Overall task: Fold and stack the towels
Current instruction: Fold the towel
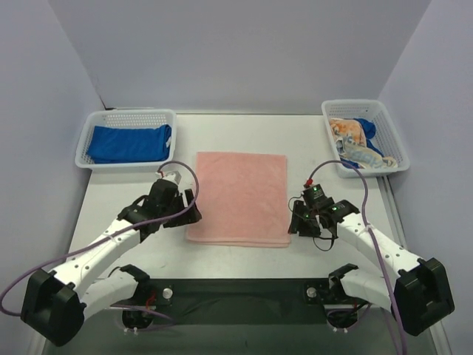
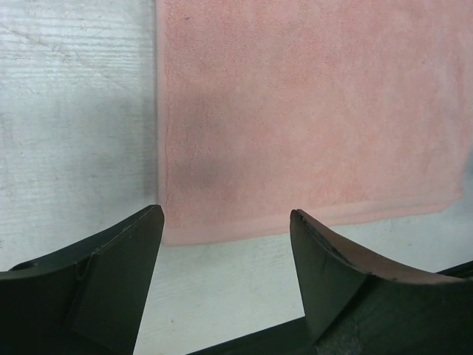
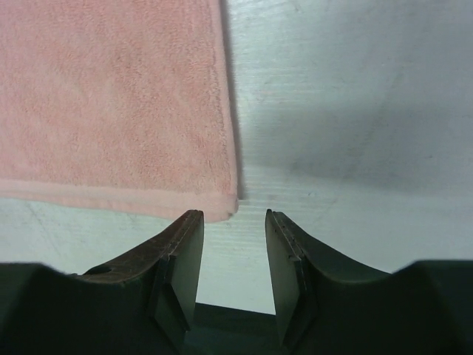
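The white table [image 1: 310, 140] takes up most of what I can see, with both arms reaching in from its near edge. A salmon-pink towel [image 1: 238, 198] lies spread flat in the middle of it, between the two arms.

At the far left corner stands a white mesh basket [image 1: 133, 118] with a royal-blue towel [image 1: 127, 143] lying inside. At the far right corner a second mesh basket [image 1: 353, 106] holds a crumpled white towel with orange print [image 1: 355, 144] and a bit of another blue cloth [image 1: 367, 128] bunched behind it.

The left gripper [image 2: 225, 222] sits low at the pink towel's near left corner. Its fingers are spread wide and hold nothing, and the corner lies just ahead of them on the table. The right gripper [image 3: 233, 218] sits at the near right corner. Its fingers stand only a narrow gap apart, also with nothing between them, and the towel's corner lies just in front of the tips.
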Robot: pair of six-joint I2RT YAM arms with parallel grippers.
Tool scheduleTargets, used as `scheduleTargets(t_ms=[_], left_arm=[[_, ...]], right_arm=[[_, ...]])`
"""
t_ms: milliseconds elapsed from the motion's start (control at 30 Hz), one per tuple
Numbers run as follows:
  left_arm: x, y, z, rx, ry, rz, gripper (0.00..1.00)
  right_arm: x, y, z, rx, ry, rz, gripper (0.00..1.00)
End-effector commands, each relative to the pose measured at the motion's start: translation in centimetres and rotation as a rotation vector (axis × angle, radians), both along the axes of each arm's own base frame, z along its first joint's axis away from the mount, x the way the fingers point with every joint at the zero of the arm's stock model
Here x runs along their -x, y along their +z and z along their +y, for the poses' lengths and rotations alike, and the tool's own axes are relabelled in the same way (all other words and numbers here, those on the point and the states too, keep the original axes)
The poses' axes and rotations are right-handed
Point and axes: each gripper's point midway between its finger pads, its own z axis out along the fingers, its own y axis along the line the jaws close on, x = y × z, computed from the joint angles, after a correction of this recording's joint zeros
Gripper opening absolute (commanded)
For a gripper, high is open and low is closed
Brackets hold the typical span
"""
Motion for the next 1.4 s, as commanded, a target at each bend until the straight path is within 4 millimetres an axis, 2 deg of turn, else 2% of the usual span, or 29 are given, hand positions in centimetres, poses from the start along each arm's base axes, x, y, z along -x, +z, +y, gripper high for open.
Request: scheduleTargets(t_ms=[0, 233, 467, 667, 767, 900, 967, 1033, 1067, 1300, 1367], left_arm=[[-0.5, -1.0, 0.3, -0.06, -0.007, 0.028, 0.79], [0.6, -4.6, 1.8, -0.152, 0.015, 0.115, 0.66], [2.3, -7.1, 1.9, -0.178, -0.023, 0.217, 0.54], [3.8, -8.9, 2.2, -0.194, -0.03, 0.273, 0.41], [4.0, -9.1, 1.9, -0.184, -0.031, 0.279, 0.35], [4.0, -9.2, 1.8, -0.186, -0.031, 0.277, 0.19], [4.1, -9.1, 1.8, -0.184, -0.03, 0.277, 0.15], [3.9, -8.9, 1.8, -0.181, -0.024, 0.266, 0.08], [4.0, -8.9, 1.9, -0.181, -0.018, 0.265, 0.06], [3.9, -8.4, 1.8, -0.16, 0.011, 0.254, 0.02], [3.9, -8.2, 1.8, -0.155, 0.016, 0.252, 0.02]], right_arm=[[1.2, -1.2, -0.7, -0.001, -0.076, 0.065, 0.39], [1.3, -3.3, 0.3, -0.081, -0.139, 0.084, 0.39], [1.3, -4.8, 0.6, -0.102, -0.185, 0.096, 0.37], [1.6, -5.2, 0.4, -0.105, -0.203, 0.098, 0.28], [1.5, -4.9, 0.6, -0.12, -0.196, 0.092, 0.24], [1.4, -4.0, 0.6, -0.117, -0.187, 0.084, 0.13], [0.8, -3.0, 0.7, -0.115, -0.172, 0.057, 0.05], [0.9, -2.4, 0.4, -0.099, -0.162, 0.058, 0.0], [0.5, -1.7, 0.6, -0.101, -0.151, 0.041, 0.0], [0.6, 2.2, 1.2, -0.137, -0.116, 0.023, 0.0], [0.8, 2.6, 1.3, -0.146, -0.114, 0.03, 0.0]])
